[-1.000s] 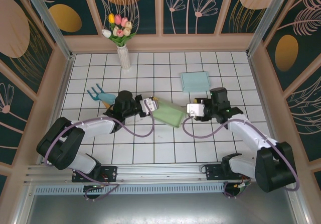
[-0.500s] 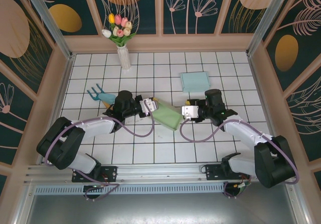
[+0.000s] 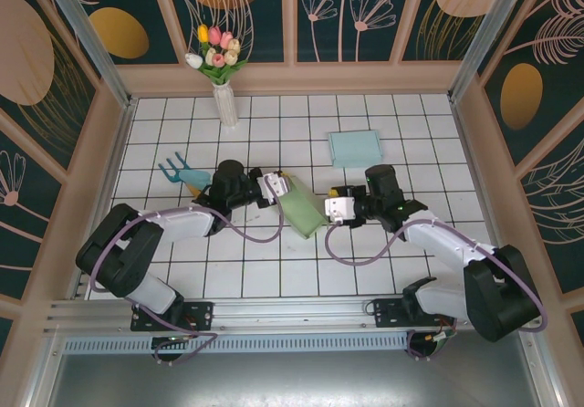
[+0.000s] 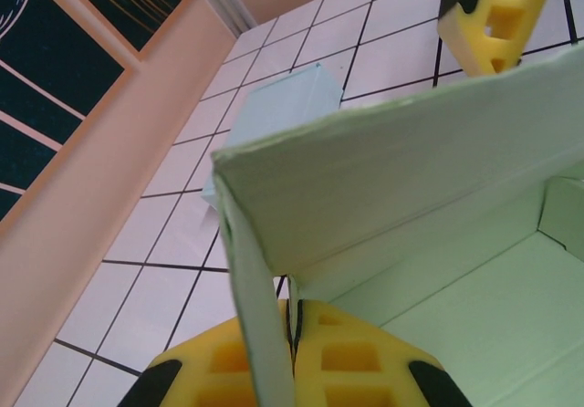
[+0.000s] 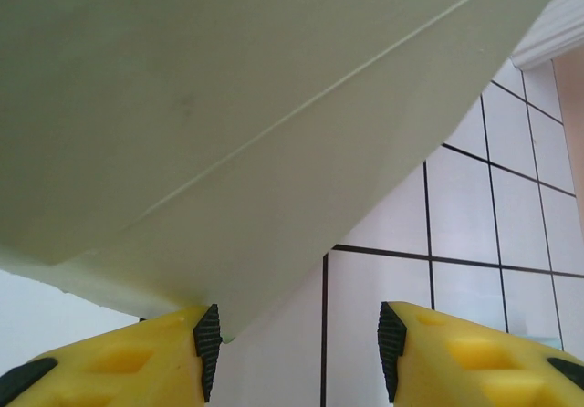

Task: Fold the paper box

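Jaws of left gripper (image 4: 290,320) clamped tight on one wall of the pale green paper box (image 4: 411,161). Its yellow fingers (image 4: 315,327) press the card from both sides with no gap. Jaws of right gripper (image 5: 292,334) are partly apart, with floor tiles visible between them. The box's lower corner touches the black inner pad of one finger (image 5: 119,360). The other finger (image 5: 474,348) is clear of the box, so nothing is gripped.

From the top view the box sits near the middle of the white tiled table (image 3: 182,270), between the two grippers and tilted. Left gripper is at its left end, right gripper just beside its right edge. Cannot tell whether the box's low edge rests on the tiles. Left wrist view looks into the open box, showing the inner floor and one raised flap.

A light blue closed box (image 3: 354,147) lies on the tiles behind the green box, apart from it. A teal fork (image 3: 176,169) lies left of the left arm. A white vase (image 3: 224,104) with tulips (image 3: 213,49) stands upright near the back wall.
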Tool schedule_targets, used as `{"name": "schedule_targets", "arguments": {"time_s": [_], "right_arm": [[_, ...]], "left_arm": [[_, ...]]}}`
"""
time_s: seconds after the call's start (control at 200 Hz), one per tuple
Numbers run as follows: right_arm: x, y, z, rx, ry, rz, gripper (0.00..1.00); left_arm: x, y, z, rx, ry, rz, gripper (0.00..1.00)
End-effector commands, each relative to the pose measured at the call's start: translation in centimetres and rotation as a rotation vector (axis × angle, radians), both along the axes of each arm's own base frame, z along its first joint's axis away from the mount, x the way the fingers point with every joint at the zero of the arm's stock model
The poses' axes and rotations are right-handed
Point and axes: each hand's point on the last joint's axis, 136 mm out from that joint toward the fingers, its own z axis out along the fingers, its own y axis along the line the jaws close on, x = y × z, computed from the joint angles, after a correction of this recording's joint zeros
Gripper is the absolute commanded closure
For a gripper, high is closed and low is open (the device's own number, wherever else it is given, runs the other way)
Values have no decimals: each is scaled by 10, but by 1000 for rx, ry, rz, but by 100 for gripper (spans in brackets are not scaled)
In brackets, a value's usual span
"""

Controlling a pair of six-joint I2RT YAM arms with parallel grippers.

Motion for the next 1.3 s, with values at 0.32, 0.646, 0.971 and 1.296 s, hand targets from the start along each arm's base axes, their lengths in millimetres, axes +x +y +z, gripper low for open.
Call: {"name": "schedule_targets", "arguments": {"time_s": [0.32,0.646,0.971,1.296], "right_arm": [[-20,18,-6,31,70,33,44],[-32,18,-17,-22,128,34,42],[-33,7,-20,-97,141,-13,42],[-30,14,1,-20,89,-22,42]], "left_arm": [[1,-7,-15,-11,61,-16,100],[4,-5,-31,9,85,8,100],[4,-2,-33,25,83,14,100],[1,-4,-37,26,99,-1,100]]}}
